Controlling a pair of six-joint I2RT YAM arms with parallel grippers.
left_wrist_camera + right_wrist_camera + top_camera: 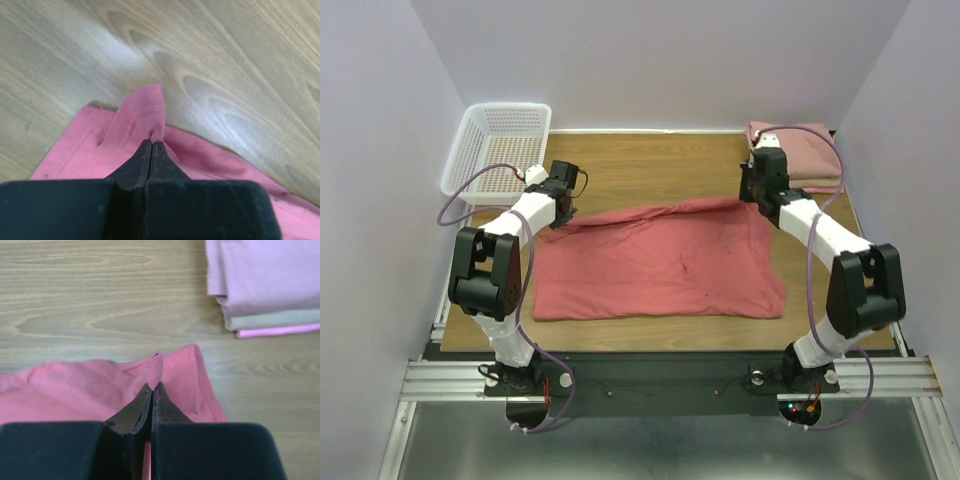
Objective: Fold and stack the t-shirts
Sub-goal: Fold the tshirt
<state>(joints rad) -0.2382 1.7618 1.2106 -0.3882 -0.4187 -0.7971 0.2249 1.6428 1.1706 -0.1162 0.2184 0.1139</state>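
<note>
A coral-red t-shirt [660,262] lies spread across the middle of the wooden table. My left gripper [560,205] is shut on its far left corner; a pinched peak of red cloth [147,112] stands above the closed tips [151,145]. My right gripper [755,192] is shut on its far right corner, with a fold of red cloth [152,371] sticking out of the tips [152,387]. A stack of folded paler pink and beige t-shirts [810,155] sits at the far right corner, and shows in the right wrist view [267,285].
A white lattice basket [498,148] stands at the far left corner, just behind my left arm. Bare wooden tabletop [660,165] runs along the back between basket and stack. White walls close in the sides and back.
</note>
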